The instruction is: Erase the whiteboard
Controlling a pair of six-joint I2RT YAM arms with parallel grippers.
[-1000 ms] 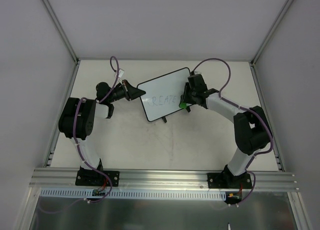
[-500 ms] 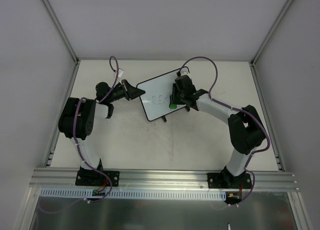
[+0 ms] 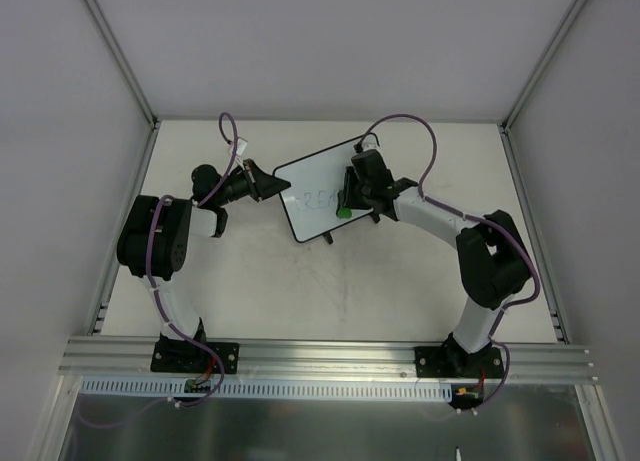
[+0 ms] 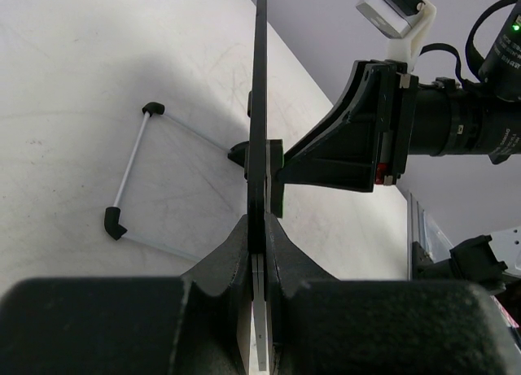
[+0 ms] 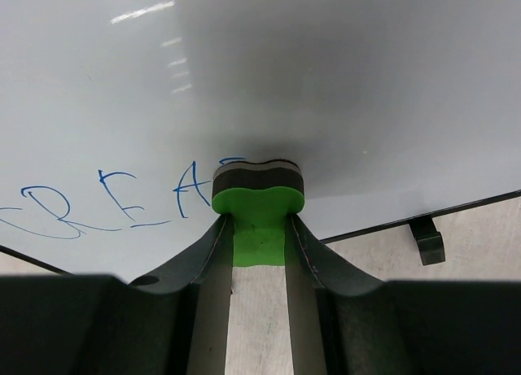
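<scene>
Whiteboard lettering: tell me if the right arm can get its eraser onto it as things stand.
Probably yes. The right hand holds the green eraser against the whiteboard, right beside the blue lettering, with nothing between them. The left hand clamps the board's edge, clear of the writing.

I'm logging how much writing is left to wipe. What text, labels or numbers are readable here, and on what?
"CREA": blue handwriting on the whiteboard, with the last letter running under the green eraser.
No other text is legible in any view.
</scene>
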